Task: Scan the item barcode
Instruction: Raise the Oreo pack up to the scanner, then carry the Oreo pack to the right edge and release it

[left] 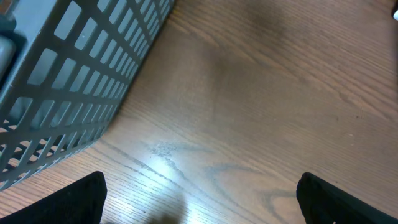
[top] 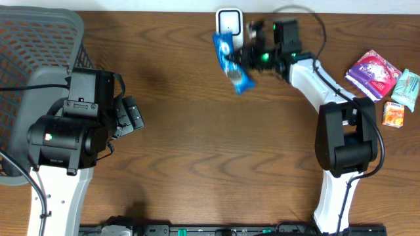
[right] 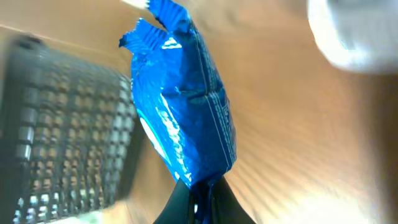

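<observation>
The wooden table (top: 197, 144) carries everything, and the white barcode scanner (top: 228, 23) stands at the middle of its far edge. I use this scanner as the reference. Far to the left of the scanner, at the table corner, there is a grey plastic basket (top: 39, 39) with a lattice wall. The left arm stands in front of this basket, well apart from the scanner. The left gripper (top: 131, 118) has its jaws spread wide, with only bare wood between them, as the left wrist view confirms. The right arm reaches from the near right side toward the scanner, and the right gripper (top: 249, 62) is just to the right of it. Its jaws are pressed together on the middle of a blue snack packet (top: 233, 62), so the packet is pinched and lifted off the table. It hangs tilted, directly in front of the scanner and partly over its lower edge. Far to the right of the scanner lie a purple packet (top: 373, 73), then a teal packet (top: 407, 88) touching it, and a small orange packet (top: 393, 114) nearer to the front.
</observation>
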Robot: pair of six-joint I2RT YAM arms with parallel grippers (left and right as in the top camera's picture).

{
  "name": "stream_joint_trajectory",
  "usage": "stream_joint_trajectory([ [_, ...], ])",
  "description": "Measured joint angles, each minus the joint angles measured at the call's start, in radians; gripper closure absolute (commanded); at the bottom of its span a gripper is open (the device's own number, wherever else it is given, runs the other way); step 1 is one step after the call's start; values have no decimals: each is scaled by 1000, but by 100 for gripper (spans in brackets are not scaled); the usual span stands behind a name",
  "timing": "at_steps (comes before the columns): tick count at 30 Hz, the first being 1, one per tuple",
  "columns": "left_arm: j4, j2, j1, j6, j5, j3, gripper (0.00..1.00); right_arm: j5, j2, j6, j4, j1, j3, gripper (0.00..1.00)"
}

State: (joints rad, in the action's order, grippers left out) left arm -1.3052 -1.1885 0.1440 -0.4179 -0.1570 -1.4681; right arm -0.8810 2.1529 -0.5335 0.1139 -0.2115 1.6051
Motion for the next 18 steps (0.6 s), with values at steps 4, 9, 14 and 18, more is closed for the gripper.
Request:
stream_joint_trajectory([
  [4,0,0,0,0,0,0,2,87,0,-95,-205,-16,16,99],
  [9,0,0,0,0,0,0,2,315,0,-150,-338,-65,16,99],
  [14,0,0,0,0,0,0,2,546,0,-169,-446,-103,16,99],
  [18,0,0,0,0,0,0,2,674,0,-193,-589,-106,16,99],
])
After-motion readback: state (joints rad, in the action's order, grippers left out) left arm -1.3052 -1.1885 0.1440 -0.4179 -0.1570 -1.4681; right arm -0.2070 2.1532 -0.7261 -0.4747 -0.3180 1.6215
